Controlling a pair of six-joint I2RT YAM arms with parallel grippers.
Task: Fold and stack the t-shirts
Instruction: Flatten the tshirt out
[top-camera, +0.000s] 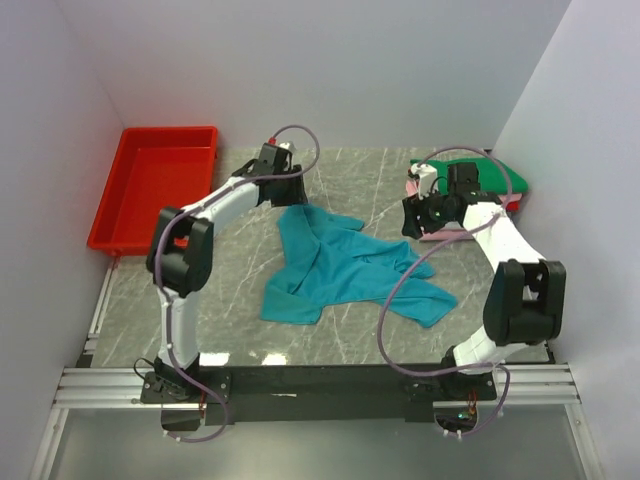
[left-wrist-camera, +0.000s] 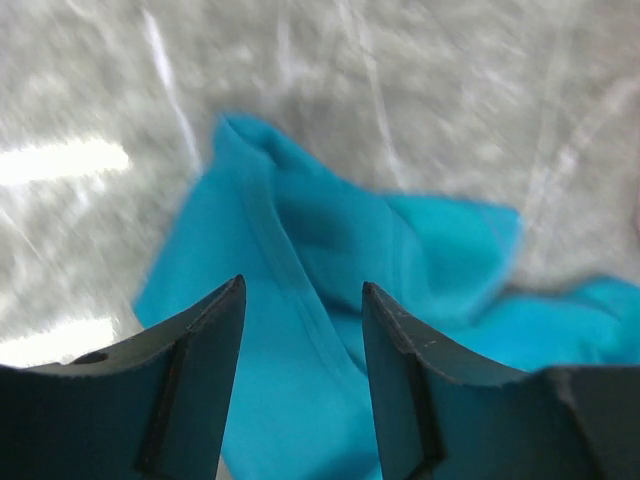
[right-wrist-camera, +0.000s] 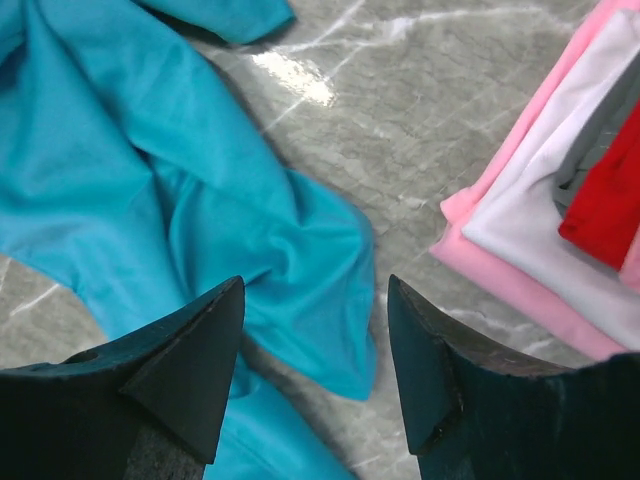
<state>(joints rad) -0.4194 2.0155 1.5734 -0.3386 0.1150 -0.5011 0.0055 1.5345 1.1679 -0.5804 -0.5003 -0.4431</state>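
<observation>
Left gripper (left-wrist-camera: 303, 295): jaws apart, nothing clamped, poised over the far edge of the crumpled teal cloth t-shirt (left-wrist-camera: 330, 240) spread mid-table. Right gripper (right-wrist-camera: 315, 290): jaws apart, empty, above the shirt's right-hand edge. A strip of bare grey marbled tabletop (right-wrist-camera: 400, 130) is seen between that edge and the folded pink, white and red shirt stack (right-wrist-camera: 540, 230). A red plastic tray (top-camera: 150, 190) is noted far left, well apart.

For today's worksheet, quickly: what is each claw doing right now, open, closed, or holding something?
Left claw: open, holding nothing, over the teal t-shirt.
Right claw: open, holding nothing.
</observation>
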